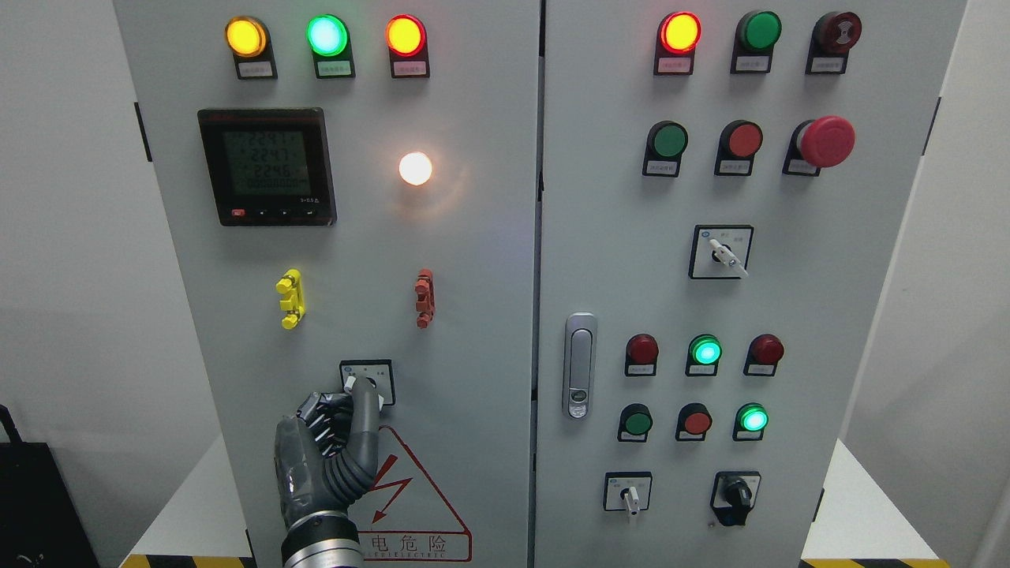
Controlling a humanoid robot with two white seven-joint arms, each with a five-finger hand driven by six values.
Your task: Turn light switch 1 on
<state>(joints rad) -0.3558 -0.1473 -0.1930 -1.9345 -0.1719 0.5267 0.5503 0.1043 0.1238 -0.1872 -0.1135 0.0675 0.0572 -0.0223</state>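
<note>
The light switch (383, 372) is a small rotary selector in a black-framed plate on the left cabinet door (473, 331), below the middle. My left hand (355, 402) rises from the bottom edge with its thumb stretched up and its tip lying on the switch knob, covering most of it. The other fingers are curled against the palm. A round white lamp (416, 168) above on the same door glows brightly. My right hand does not show.
The left door also has a digital meter (267, 166), three lit lamps along the top, a yellow clip (290, 298), a red clip (424, 297) and a warning triangle (410, 489). The right door carries a handle (579, 365), push buttons, selectors and a red emergency stop (826, 141).
</note>
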